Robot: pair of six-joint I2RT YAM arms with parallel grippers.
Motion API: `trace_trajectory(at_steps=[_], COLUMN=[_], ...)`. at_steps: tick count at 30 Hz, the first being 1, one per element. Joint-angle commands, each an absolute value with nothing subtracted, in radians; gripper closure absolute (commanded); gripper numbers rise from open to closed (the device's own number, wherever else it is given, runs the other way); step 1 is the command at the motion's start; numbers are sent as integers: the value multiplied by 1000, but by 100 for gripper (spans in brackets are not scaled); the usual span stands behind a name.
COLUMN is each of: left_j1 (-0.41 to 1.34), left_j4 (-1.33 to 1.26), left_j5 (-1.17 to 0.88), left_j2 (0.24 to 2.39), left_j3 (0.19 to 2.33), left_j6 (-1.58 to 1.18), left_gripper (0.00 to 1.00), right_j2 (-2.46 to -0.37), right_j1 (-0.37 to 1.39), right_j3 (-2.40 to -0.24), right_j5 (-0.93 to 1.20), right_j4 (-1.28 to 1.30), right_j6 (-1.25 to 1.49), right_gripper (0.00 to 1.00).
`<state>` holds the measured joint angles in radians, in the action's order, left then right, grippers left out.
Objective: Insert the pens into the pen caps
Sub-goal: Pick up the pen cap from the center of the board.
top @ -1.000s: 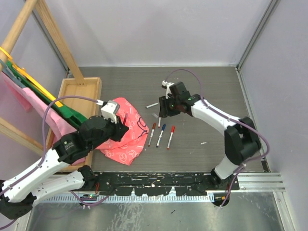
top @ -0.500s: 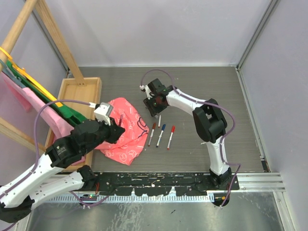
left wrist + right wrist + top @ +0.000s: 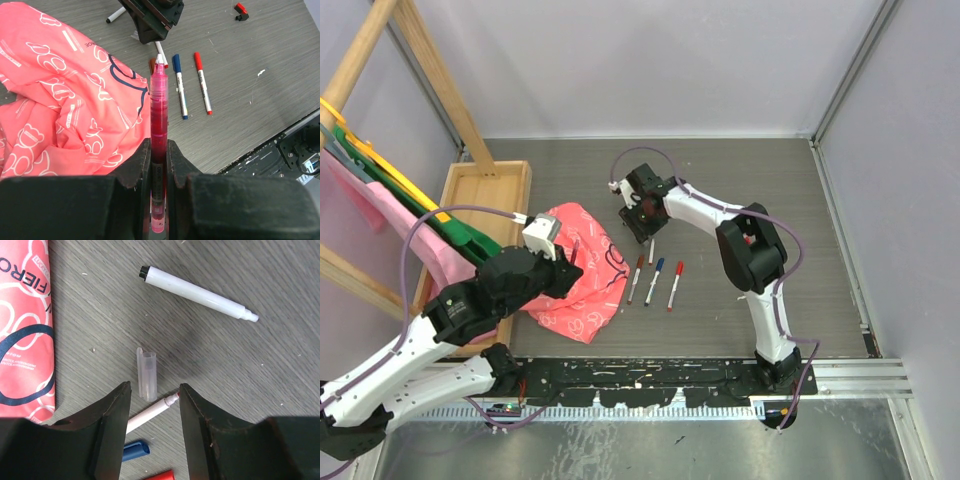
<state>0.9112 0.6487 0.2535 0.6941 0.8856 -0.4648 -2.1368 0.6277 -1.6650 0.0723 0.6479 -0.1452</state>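
Observation:
My left gripper [image 3: 159, 156] is shut on a pink translucent pen [image 3: 158, 110] that sticks out forward over the pink cloth [image 3: 60, 100]. Three capped white pens lie side by side: dark red [image 3: 635, 280], blue [image 3: 657, 278] and red [image 3: 675, 285]. My right gripper [image 3: 155, 395] hangs open just above a clear pen cap [image 3: 146, 374] and the red tip of an uncapped white pen [image 3: 152, 412]. Neither jaw touches them. Beyond the clear cap lies a white pen with a black end [image 3: 197, 294]. A small red and black cap [image 3: 241, 9] lies farther off.
The crumpled pink cloth [image 3: 575, 275] lies left of the pens. A wooden tray [image 3: 485, 200] stands at the far left beside a wooden rack hung with coloured cloths [image 3: 380, 190]. The right arm's own links [image 3: 750, 250] arch over the table's middle.
My right gripper came down to just above the clear cap and narrowed slightly. The left gripper shifted a little with the pink pen.

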Motion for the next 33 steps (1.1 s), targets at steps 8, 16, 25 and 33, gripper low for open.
trace_trajectory(at_steps=[8,16,25,33], left_j1=[907,907,908,907], left_j4=[611,611,611,567], left_j5=[242,242,246,249], left_j2=[695,694,691,673], left_j3=[904,905,915,894], left_j6=[-474,-469,-466,-486], left_gripper=[100,100,100,100], right_j2=[-2180,-2202,-2146,-1921], right_j1=[667,676,675,669], right_j3=[-1729,-1735,-1737,-1641], right_j5=[84,28,19,8], right_j4=[637,666,615,488], right_j6=[-186,-174,-136,-77], right_gripper=[55,68,84,92])
